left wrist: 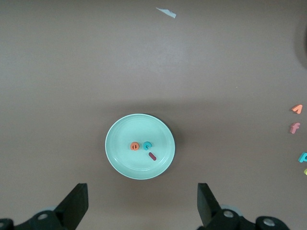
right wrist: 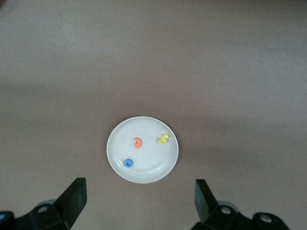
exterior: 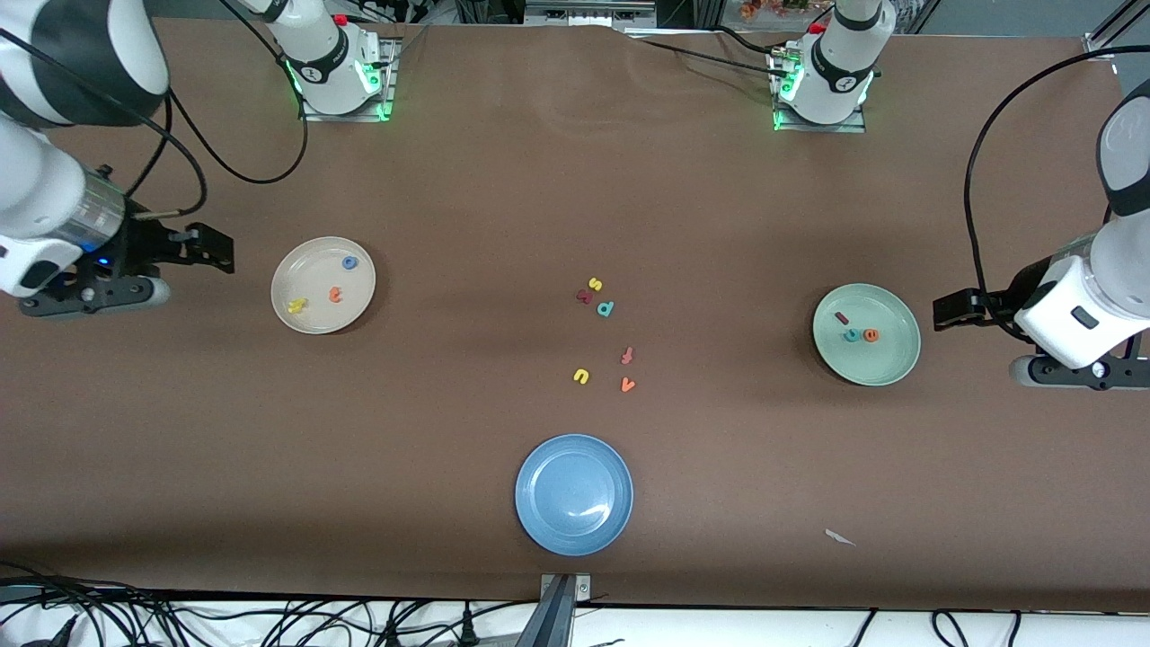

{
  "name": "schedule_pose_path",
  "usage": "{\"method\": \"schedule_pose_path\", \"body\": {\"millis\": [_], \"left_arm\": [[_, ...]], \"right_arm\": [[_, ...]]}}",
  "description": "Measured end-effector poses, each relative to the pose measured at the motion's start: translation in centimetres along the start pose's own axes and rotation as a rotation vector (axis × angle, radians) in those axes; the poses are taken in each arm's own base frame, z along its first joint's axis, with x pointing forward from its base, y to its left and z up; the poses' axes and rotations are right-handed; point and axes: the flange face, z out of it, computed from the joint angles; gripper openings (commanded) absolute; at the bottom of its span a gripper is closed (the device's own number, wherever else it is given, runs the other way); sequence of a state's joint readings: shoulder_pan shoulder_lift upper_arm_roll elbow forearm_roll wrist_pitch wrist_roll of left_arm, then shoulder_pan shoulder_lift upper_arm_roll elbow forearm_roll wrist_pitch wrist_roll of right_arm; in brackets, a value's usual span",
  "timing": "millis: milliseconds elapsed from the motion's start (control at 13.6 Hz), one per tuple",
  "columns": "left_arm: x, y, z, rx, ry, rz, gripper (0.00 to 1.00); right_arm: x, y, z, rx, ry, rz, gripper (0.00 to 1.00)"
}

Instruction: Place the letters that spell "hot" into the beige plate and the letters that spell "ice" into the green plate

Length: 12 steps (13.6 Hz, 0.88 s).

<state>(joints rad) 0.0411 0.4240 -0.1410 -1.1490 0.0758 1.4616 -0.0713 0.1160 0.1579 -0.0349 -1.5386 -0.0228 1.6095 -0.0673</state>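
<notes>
- Beige plate [exterior: 322, 285] sits toward right arm's end of table, well apart from blue plate [exterior: 574, 494] and farther from front cam than it.
- In beige plate: yellow "h" [exterior: 297, 305], blue "o" [exterior: 349, 262], orange "t" [exterior: 335, 294], all apart from each other, none on the rim. Right wrist view shows the same three inside.
- Green plate [exterior: 866, 334] sits toward left arm's end, also farther from front cam than blue plate.
- In green plate: dark red "i" [exterior: 843, 317], teal "c" [exterior: 850, 335], orange "e" [exterior: 870, 335]. "c" & "e" just beside each other near plate's middle, "i" close by the "c".
- Loose letters on table [exterior: 503, 198], betw. the two plates and farther from front cam than blue plate: yellow "s" [exterior: 595, 284], dark red letter [exterior: 584, 296] touching or just beside it (can't read which), teal "p" [exterior: 605, 309], reddish "f" [exterior: 627, 356], yellow "u" [exterior: 581, 376], orange "v" [exterior: 627, 385].
- Small white scrap [exterior: 839, 537] on table, toward left arm's end from blue plate.
- Right gripper [exterior: 214, 249] up in the air just outside beige plate's edge, fingers spread wide, holding nothing.
- Left gripper [exterior: 954, 310] up in the air just outside green plate's edge, fingers spread wide, nothing betw. them.
</notes>
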Motion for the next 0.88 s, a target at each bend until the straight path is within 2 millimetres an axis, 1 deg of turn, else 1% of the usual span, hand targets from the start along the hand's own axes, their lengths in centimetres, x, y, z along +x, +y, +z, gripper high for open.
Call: {"method": "schedule_pose_path", "body": {"millis": [221, 369, 442, 664, 885], "left_arm": [[-0.1, -0.5, -0.1, 0.002, 0.002, -0.01, 1.0], [0.0, -0.6, -0.1, 0.002, 0.009, -0.011, 1.0], [0.1, -0.6, -0.1, 0.002, 0.017, -0.011, 1.0], [0.3, -0.7, 0.2, 0.001, 0.027, -0.012, 1.0], [0.2, -0.7, 0.8, 0.002, 0.019, -0.011, 1.0]], "right_arm": [[-2.2, 0.8, -3.1, 0.003, -0.021, 0.016, 1.0], [-3.4, 0.8, -4.2, 0.004, -0.023, 0.018, 1.0], [-3.5, 0.8, -4.2, 0.004, -0.023, 0.018, 1.0], [-3.3, 1.3, -3.5, 0.005, -0.036, 0.026, 1.0], [-3.1, 1.4, -3.1, 0.005, -0.039, 0.028, 1.0]]}}
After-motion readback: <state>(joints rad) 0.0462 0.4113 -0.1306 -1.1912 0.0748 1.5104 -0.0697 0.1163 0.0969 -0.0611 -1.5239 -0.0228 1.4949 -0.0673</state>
